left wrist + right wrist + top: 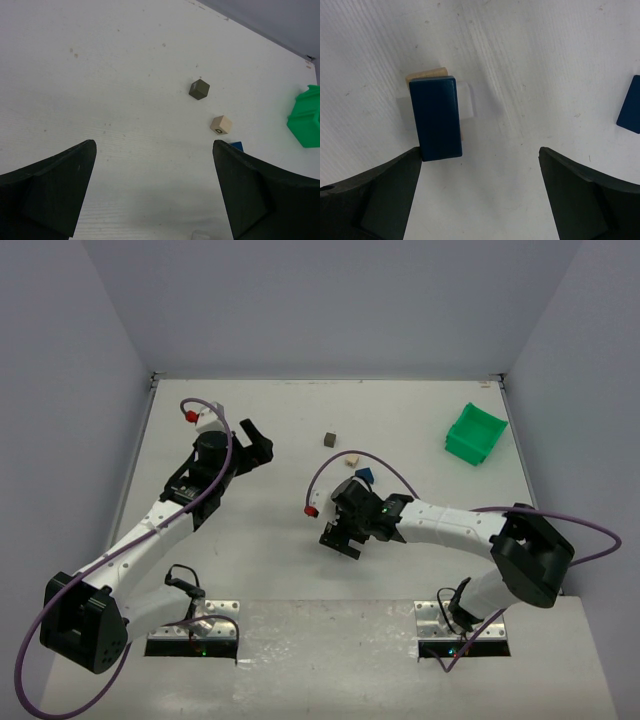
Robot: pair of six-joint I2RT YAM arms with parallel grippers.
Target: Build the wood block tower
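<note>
Two pieces show in the wood block tower (435, 132) — a flat blue wooden slab (436, 110) on a tan block (425, 75) — beneath the wide-open right gripper (479, 150), which should shut next, its finger close beside the slab; the left gripper (154, 145) hangs open too.

Even, diffuse overhead light, no glare. Soft shadows only under the arms. Wrist views sharp on the table (125, 75), near fingers (375, 200) slightly soft.
</note>
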